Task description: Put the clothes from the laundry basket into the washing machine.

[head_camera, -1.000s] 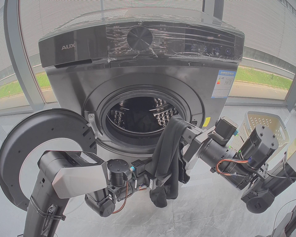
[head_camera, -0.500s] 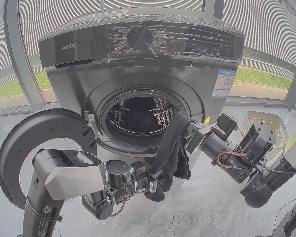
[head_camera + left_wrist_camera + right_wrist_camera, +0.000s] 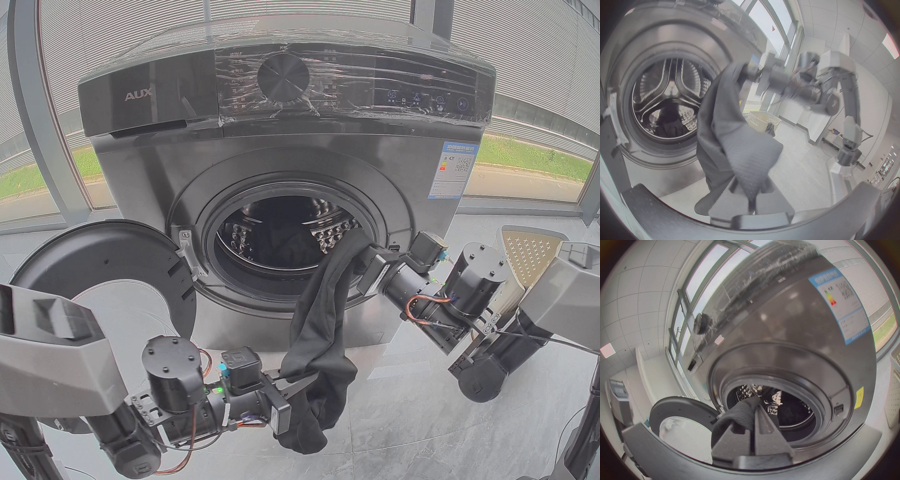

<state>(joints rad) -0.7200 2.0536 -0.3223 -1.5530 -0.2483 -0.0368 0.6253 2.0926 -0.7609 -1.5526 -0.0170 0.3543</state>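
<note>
A long black garment (image 3: 319, 337) hangs in front of the washing machine (image 3: 287, 156), held at both ends. My right gripper (image 3: 361, 257) is shut on its upper end at the right rim of the open drum (image 3: 284, 234). Lower down, near the floor, my left gripper (image 3: 305, 382) is shut on a fold of its lower part, and the tail droops below. In the left wrist view the garment (image 3: 734, 147) rises from my left gripper (image 3: 752, 200) towards the right arm. In the right wrist view my right gripper (image 3: 753, 418) pinches the cloth (image 3: 739, 415) just before the drum mouth (image 3: 787, 412). Something dark (image 3: 281, 244) lies inside the drum.
The round door (image 3: 100, 269) stands swung open to the left of the drum. A pale laundry basket (image 3: 531, 250) sits on the floor to the right, behind my right arm, also seen as the basket (image 3: 762, 120) in the left wrist view. The grey tiled floor (image 3: 406, 425) lies below.
My right gripper has kept the garment's top end at the drum's right rim. My left arm has dropped lower and leftwards, drawing the garment's lower part down.
</note>
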